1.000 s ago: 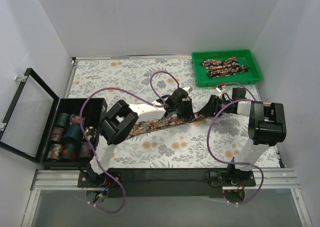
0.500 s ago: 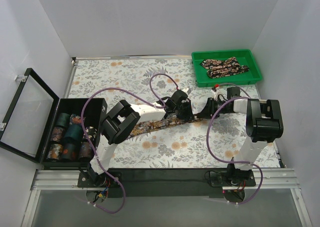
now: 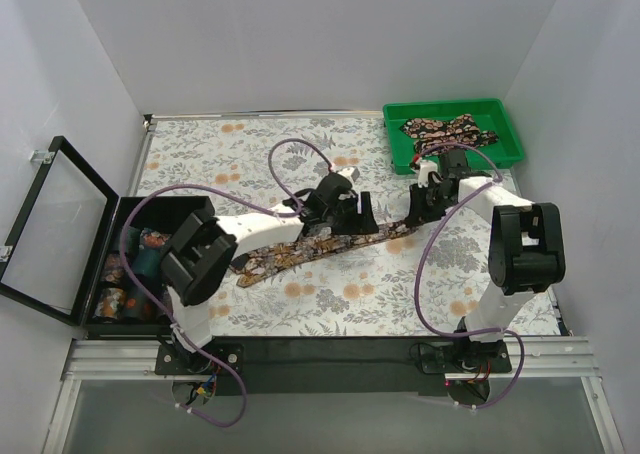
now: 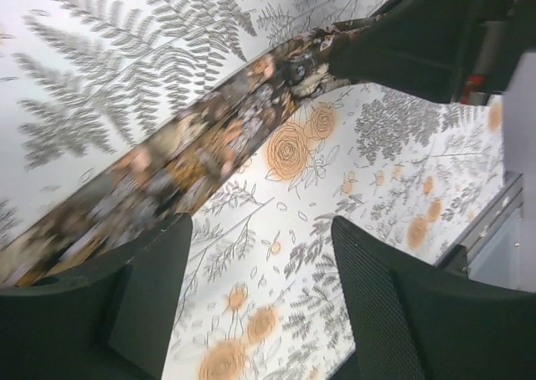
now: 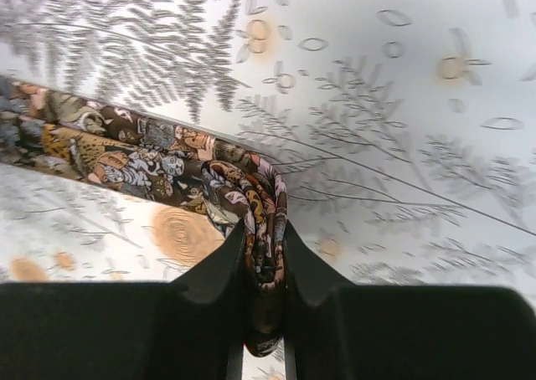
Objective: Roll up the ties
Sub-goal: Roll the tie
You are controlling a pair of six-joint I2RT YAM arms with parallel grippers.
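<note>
— Right gripper (image 5: 264,259): how is it set?
— Pinched narrow on the curled end of the tie (image 3: 285,255), which is stretched flat on the tablecloth (image 3: 220,154) toward 8 o'clock.
— Left gripper (image 4: 261,229)?
— Spread wide over the same tie.

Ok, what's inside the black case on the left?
Rolled ties, teal and patterned, sit in the left part of the black case. The left arm covers its right side, so the full count is hidden.

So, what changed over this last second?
The left gripper, open, slid left along the dark paisley fabric necktie. The right gripper, shut on its curled end, barely moved. The green plastic tray stayed put.
</note>
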